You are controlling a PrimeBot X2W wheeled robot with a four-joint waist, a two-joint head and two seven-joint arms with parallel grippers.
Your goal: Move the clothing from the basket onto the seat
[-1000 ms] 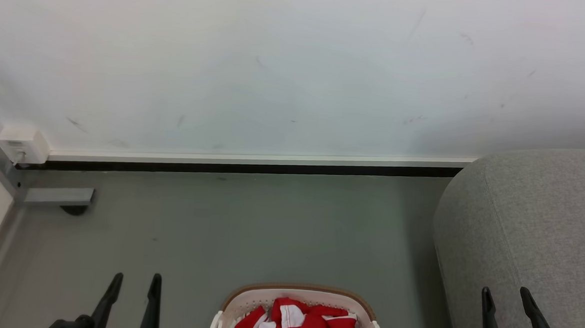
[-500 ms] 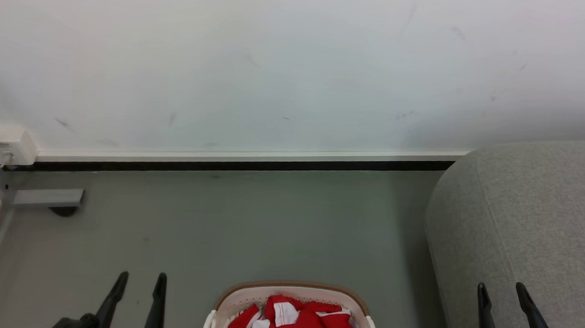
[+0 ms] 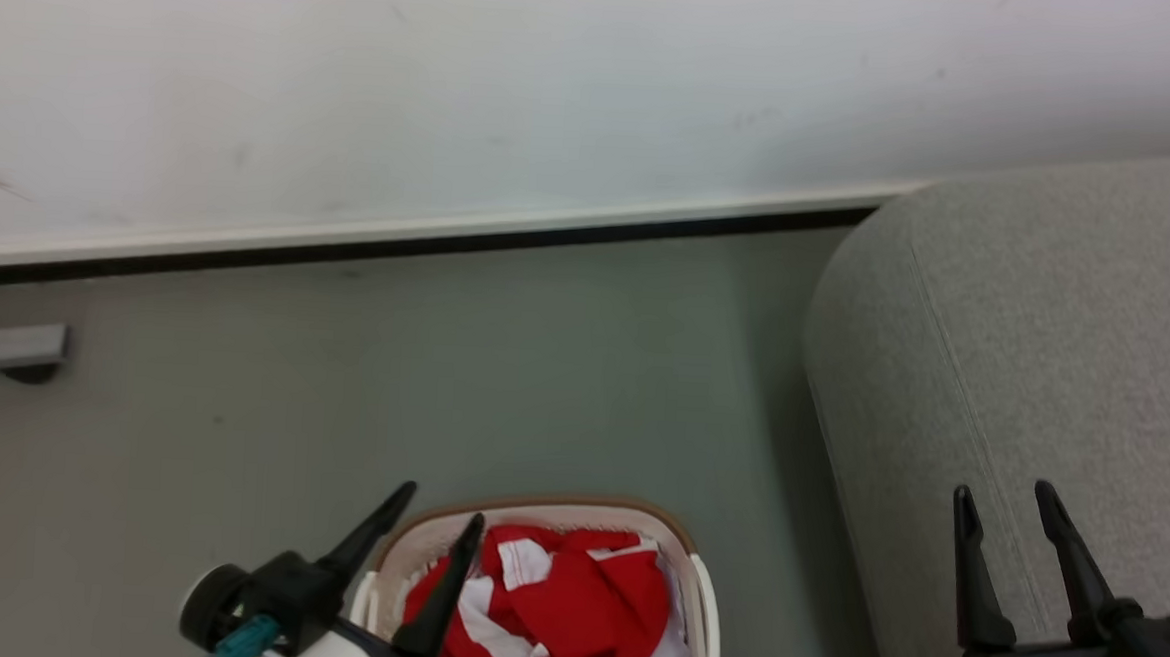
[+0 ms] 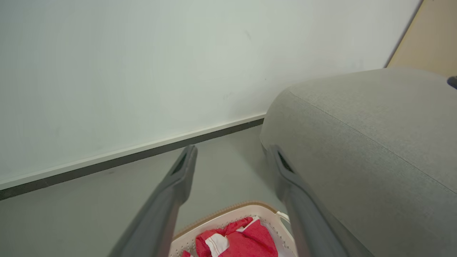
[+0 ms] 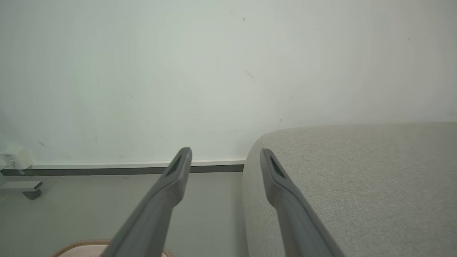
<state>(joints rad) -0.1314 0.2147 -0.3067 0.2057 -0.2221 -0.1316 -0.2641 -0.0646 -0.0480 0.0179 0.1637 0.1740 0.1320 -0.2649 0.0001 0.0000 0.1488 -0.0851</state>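
Not started imo: I see clothing (image 3: 571, 598) all in basket (image 3: 556, 507), none on seat (image 3: 1046, 323); L gripper (image 3: 443, 502) & R gripper (image 3: 1002, 489) wide open, empty.

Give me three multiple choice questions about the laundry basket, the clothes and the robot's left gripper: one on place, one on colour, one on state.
1. Where does the basket stand?
A) on the floor, left of the seat
B) on top of the seat
C) behind the seat

2. What colour is most of the clothing?
A) blue
B) red
C) green

3. How is the left gripper?
A) shut on the clothing
B) shut on the basket's rim
C) open, holding nothing

Answers:
1 A: the head view shows it on the floor beside the seat.
2 B: it is red with white trim.
3 C: its jaws stand apart with nothing between them.
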